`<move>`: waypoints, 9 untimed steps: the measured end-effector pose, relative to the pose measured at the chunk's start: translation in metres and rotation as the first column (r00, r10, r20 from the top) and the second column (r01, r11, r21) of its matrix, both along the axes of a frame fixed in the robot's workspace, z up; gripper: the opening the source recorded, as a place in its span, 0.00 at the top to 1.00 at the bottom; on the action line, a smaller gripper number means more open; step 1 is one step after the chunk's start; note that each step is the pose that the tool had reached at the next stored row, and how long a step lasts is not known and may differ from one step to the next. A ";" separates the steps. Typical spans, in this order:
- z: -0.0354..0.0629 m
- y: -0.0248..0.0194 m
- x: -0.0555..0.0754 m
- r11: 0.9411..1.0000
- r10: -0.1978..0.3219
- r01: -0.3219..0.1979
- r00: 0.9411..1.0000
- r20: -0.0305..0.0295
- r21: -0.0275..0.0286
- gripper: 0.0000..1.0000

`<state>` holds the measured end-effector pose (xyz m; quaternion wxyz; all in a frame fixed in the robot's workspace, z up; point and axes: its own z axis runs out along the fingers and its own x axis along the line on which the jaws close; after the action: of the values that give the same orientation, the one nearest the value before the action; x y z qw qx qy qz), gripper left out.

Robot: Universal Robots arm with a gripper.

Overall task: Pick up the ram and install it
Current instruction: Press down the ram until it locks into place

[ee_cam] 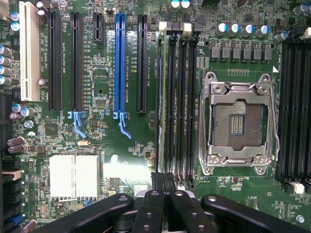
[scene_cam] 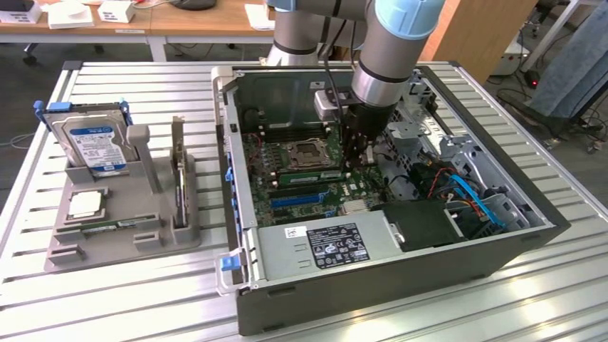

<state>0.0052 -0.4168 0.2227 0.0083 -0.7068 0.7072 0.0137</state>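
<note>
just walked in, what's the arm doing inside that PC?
The arm's gripper is down inside the open computer case, shut, right at the memory slots beside the empty processor socket. A green ram stick sits in a slot by the gripper. The hard drive stands in the gray holder outside the case.

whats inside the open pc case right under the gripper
The gripper, shut, sits over the motherboard's memory slots beside the empty processor socket. Its fingers hide the slots' near ends.
</note>
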 end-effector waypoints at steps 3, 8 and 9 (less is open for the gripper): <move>0.0000 0.0000 0.000 1.000 0.000 0.000 1.000 0.000 0.000 0.91; -0.0006 0.0000 0.000 1.000 0.000 0.000 1.000 0.000 0.000 0.91; -0.0006 0.0000 0.000 1.000 0.000 0.000 1.000 0.000 0.000 0.91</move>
<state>0.0052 -0.4168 0.2221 0.0083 -0.7068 0.7072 0.0137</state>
